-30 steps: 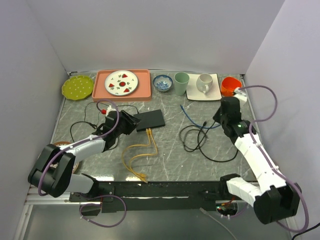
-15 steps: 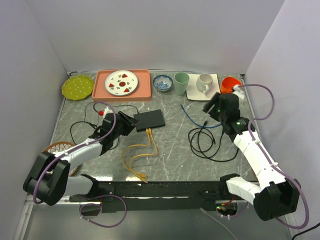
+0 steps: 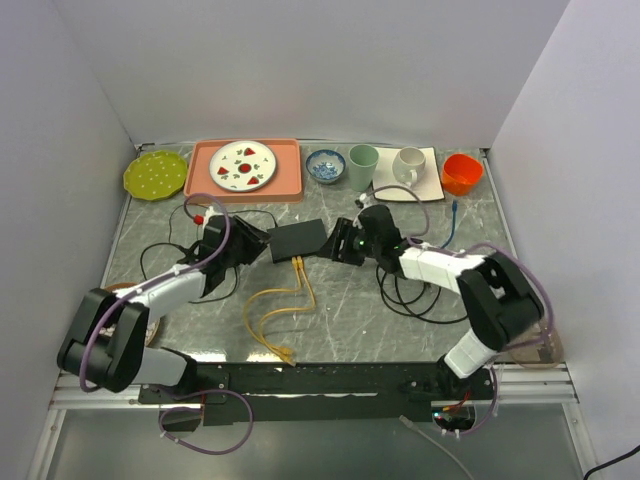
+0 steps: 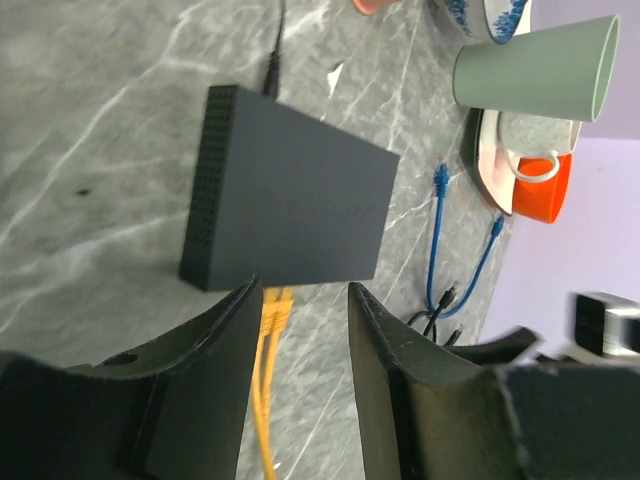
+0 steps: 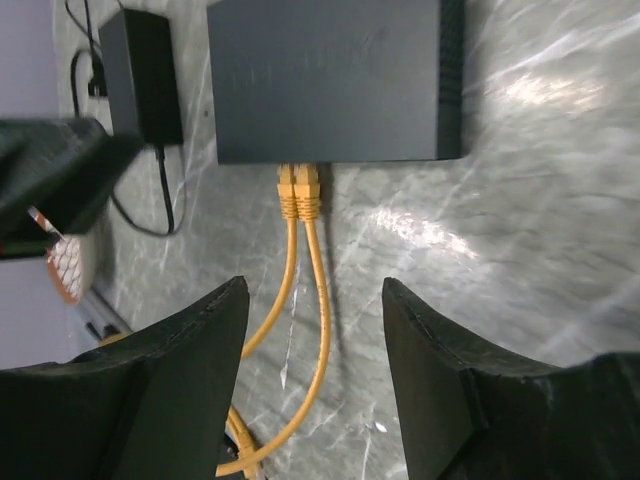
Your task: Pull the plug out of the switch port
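**Poised to unplug**

Shows the switch (image 3: 300, 240) flat on the table (image 3: 340, 305), two yellow plugs (image 5: 300, 190) seated in its near edge. Finds left gripper (image 4: 303, 300) and right gripper (image 5: 312, 290) both spread, empty. Pinch one plug only, brace the switch, pull straight out. Has brought the right gripper across from the far right since a second ago.

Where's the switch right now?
The switch lies left of centre in the top view, between the left gripper and right gripper, nearer than the pink tray, two yellow cables in its near edge.
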`<action>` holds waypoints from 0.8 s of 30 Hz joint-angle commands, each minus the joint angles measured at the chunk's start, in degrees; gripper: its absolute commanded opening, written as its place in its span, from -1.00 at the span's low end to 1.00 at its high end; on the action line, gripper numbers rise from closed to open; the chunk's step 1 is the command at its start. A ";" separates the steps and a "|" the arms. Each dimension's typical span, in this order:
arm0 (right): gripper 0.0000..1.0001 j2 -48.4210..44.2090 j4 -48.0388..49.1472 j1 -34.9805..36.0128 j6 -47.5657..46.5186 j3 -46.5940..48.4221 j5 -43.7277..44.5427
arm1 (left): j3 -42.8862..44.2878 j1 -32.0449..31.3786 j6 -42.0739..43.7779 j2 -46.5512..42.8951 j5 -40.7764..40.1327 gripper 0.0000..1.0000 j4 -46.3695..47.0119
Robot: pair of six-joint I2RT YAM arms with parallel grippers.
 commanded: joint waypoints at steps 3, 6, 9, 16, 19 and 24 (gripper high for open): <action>0.22 8.42 11.60 0.46 4.71 3.53 -9.17 | 6.51 0.40 2.20 6.53 4.79 -0.12 2.84; 0.19 11.59 14.24 0.72 6.29 3.71 -11.02 | 8.09 0.40 1.67 10.84 7.25 -0.16 5.38; 0.18 14.14 15.91 0.72 7.17 3.97 -11.46 | 8.45 0.40 1.06 14.10 8.75 -0.18 7.94; 0.15 18.45 15.39 0.72 7.26 7.66 -12.34 | 8.36 0.49 0.09 18.23 10.51 -0.22 9.96; 0.15 19.51 15.91 0.72 7.43 8.36 -12.17 | 8.71 0.40 0.18 18.93 10.61 -0.22 9.79; 0.13 22.14 15.13 0.81 7.44 10.21 -12.52 | 8.89 0.40 0.35 19.90 12.18 -0.24 10.49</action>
